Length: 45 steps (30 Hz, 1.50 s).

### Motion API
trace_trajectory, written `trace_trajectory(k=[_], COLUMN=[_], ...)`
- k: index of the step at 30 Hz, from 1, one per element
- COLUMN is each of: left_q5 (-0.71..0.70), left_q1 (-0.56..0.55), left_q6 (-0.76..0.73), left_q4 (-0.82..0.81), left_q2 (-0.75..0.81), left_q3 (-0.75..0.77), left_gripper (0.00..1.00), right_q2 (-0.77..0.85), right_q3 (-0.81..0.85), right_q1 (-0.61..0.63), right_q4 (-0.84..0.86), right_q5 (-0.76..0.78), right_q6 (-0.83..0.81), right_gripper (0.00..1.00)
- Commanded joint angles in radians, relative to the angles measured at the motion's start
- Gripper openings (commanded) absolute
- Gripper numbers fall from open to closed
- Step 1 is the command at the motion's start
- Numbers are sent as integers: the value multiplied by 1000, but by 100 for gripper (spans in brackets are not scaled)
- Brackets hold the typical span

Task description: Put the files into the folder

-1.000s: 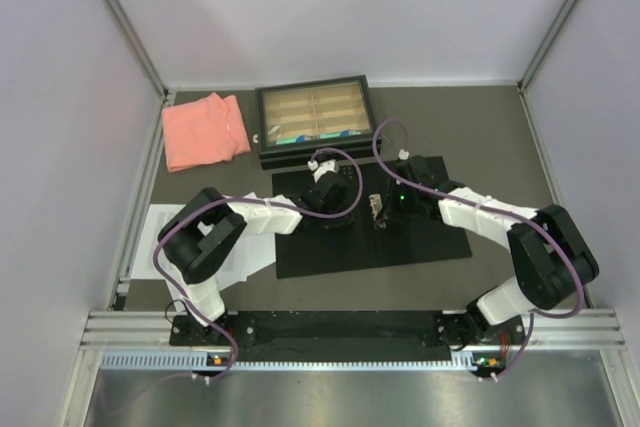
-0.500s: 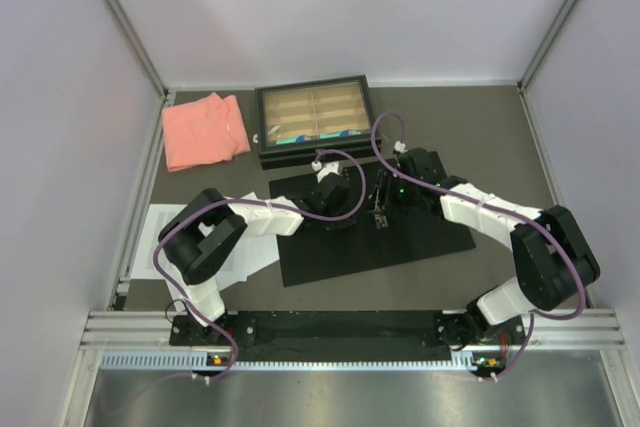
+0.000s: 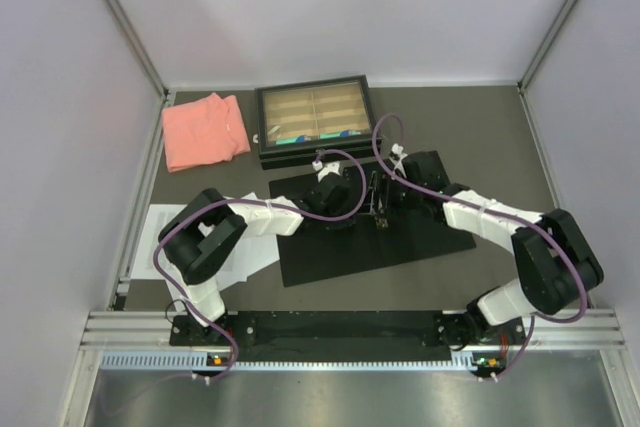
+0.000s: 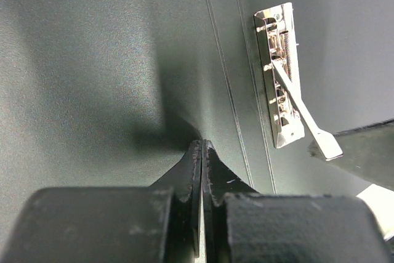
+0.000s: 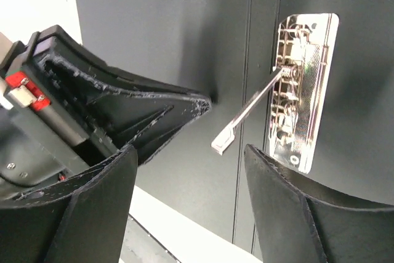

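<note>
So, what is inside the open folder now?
Inside the folder only a metal clip shows, lever raised; the files lie outside. The shut left tool rests its tip on the black lining. Anything beneath the folder is covered.

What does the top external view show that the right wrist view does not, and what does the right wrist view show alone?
Only the top view: the pink cloth, the compartment tray and the printed sheets by the left arm's base. Only the right wrist view: the metal clip's lever tilted up, and the right claw open. Both: the open black folder with the shut left claw on it.
</note>
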<state>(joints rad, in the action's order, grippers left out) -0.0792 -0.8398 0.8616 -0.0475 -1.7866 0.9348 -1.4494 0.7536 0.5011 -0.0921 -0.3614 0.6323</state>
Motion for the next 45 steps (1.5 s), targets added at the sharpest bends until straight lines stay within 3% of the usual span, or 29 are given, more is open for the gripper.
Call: trace_trajectory(k=[1, 9, 13, 25, 32, 37, 39, 41, 42, 45], left_q5=[2, -8, -17, -28, 2, 41, 44, 32, 24, -27], left_q1=[-12, -18, -22, -31, -41, -39, -38, -27, -18, 30], left_q6=[-19, -22, -26, -41, -87, -156, -171, -179, -176, -157], left_q4=[57, 61, 75, 97, 113, 225, 297, 327, 362, 446], left_q2=[-4, -8, -14, -28, -17, 45, 116, 226, 269, 435], left_q3=[6, 16, 29, 53, 97, 179, 197, 177, 145, 81], left_gripper=[0, 0, 0, 0, 0, 26, 43, 52, 54, 60], right_q2=[-49, -193, -264, -463, -341, -131, -86, -33, -16, 32], right_q3=[72, 216, 265, 443, 477, 406, 356, 305, 287, 239], right_q1=[-7, -47, -70, -96, -105, -108, -108, -108, -108, -72], right_q4=[86, 100, 120, 95, -86, -263, -294, -320, -317, -299], right_q5=[-44, -25, -68, -152, -65, 102, 165, 185, 180, 190], right_q6=[-8, -78, -82, -149, -164, -204, -229, -233, -229, -214], right_gripper=[69, 62, 51, 52, 60, 78, 83, 85, 90, 93])
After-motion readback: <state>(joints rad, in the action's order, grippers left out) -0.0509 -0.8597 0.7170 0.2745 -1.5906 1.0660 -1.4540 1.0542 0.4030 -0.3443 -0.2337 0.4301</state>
